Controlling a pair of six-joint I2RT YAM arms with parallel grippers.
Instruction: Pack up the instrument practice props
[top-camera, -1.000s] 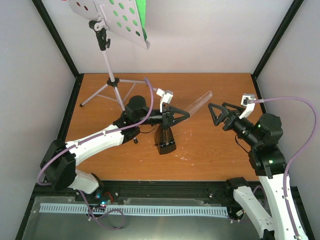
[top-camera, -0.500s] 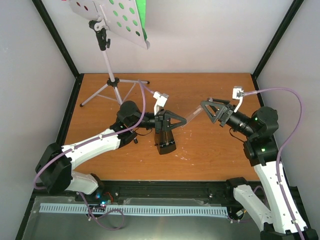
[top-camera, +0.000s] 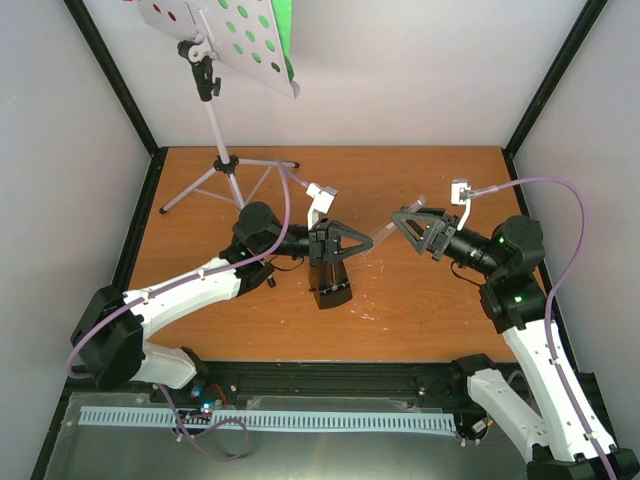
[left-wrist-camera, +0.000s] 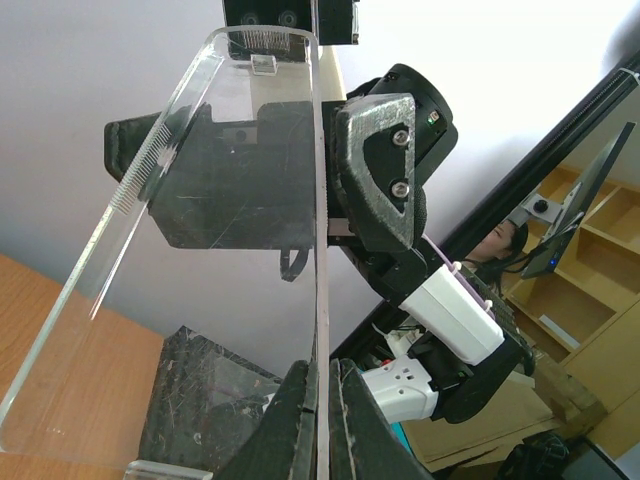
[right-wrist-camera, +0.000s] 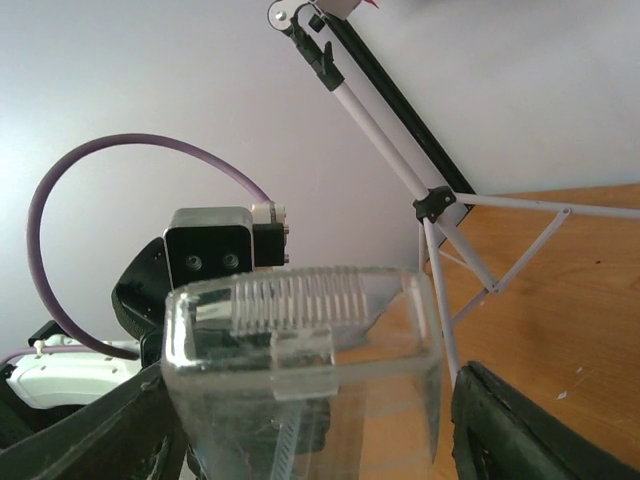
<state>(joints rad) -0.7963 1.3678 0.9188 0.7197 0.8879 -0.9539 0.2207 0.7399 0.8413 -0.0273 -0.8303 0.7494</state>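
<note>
At the far left corner of the worktop (top-camera: 420, 300) we find one music stand (top-camera: 213, 110), upright on its tripod. Its perforated desk carries the music sheets (top-camera: 285, 25); green and red show through the holes, but we cannot count the sheets. Toward the middle, the left gripper (top-camera: 362, 241) is clamped on one end of the single clear cover (left-wrist-camera: 210, 150), which it holds in the air. Beneath it one black metronome (top-camera: 330, 285) stands uncovered on the worktop. Right of the middle, the right gripper (top-camera: 402, 225) has its jaws apart, straddling the cover's free end without visibly pinching it. We judge the step in hand to be a handover of the cover between the two grippers, ahead of refitting it on the metronome. The next move calls for the right jaws to grip firmly before the left lets go, and then for the cover to be lined up squarely over the metronome.
</note>
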